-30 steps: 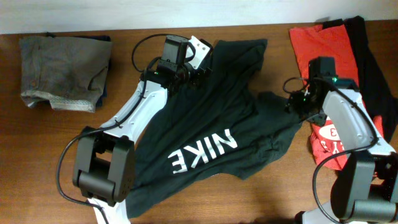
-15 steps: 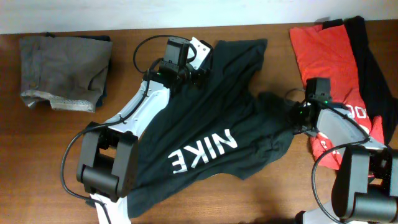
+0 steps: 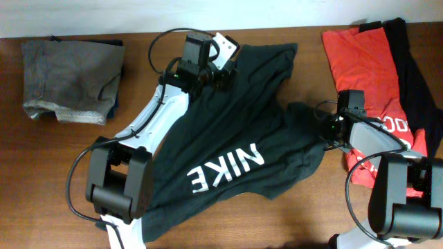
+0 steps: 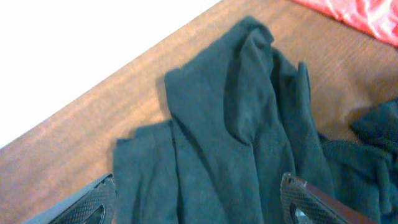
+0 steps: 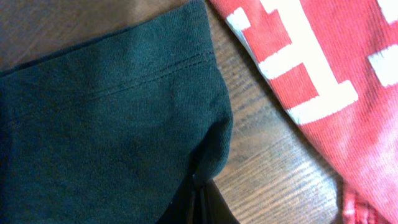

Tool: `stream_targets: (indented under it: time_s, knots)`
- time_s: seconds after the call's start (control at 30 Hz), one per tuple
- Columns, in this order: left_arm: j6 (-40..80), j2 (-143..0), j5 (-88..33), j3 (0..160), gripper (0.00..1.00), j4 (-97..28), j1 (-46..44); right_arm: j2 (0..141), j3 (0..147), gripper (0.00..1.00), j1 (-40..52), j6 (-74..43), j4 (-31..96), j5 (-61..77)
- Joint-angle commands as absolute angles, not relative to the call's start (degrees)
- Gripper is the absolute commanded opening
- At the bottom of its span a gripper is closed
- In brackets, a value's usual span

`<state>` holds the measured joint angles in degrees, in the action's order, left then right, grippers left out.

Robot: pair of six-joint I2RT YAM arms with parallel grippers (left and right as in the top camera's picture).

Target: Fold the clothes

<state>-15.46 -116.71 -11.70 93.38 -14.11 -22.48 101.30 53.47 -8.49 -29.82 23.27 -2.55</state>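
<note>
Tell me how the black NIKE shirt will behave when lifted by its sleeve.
Probably floppy: the black NIKE shirt lies creased and bunched, so it should drape rather than hold shape. Likely light: the thin knit sleeve folds at the right hand. The rest may drag across the table.

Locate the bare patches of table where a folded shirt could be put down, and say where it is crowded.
Bare table lies in front of the grey garment, between that garment and the left arm, and between the black shirt and the red shirt. The right side is crowded with shirts and the right arm.
</note>
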Motion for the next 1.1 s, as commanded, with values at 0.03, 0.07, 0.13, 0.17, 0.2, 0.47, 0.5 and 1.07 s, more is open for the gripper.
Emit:
stream_targets:
  time_s: [0.03, 0.07, 0.13, 0.17, 0.2, 0.47, 0.5, 1.07]
  knots:
    - [-16.4, -117.03, -11.53, 95.46, 0.84, -14.13, -22.35, 103.22, 53.67, 0.04, -8.64, -26.2, 22.92, 0.3]
    - [-16.4, -117.03, -11.51, 95.46, 0.84, -14.13, -22.35, 102.5, 54.3, 0.04, -8.64, -25.26, 23.27, 1.06]
    - [-16.4, -117.03, -11.51, 95.46, 0.84, -14.15, -22.35, 100.62, 55.79, 0.04, -8.64, -23.77, 24.29, 2.68]
    - [-16.38, -117.03, -11.53, 95.46, 0.84, -14.11, -22.35, 99.11, 56.97, 0.04, -8.64, -22.39, 25.23, 4.38]
    - [-16.38, -117.03, -11.51, 95.46, 0.84, -14.04, -22.35, 97.78, 57.93, 0.04, -8.64, -21.19, 26.13, 6.04]
    - [-15.88, -117.03, -11.49, 95.48, 0.84, -13.21, -21.1, 83.42, 63.57, 0.04, -6.39, -15.97, 35.33, 13.96]
    - [-15.27, -117.03, -11.51, 95.48, 0.83, -12.84, -20.58, 81.41, 63.96, 0.04, -5.74, -15.27, 36.27, 13.98]
    - [-13.32, -117.05, -16.03, 95.53, 0.84, -8.32, -18.81, 52.64, 67.22, 0.04, -0.75, -20.58, 62.57, 7.35]
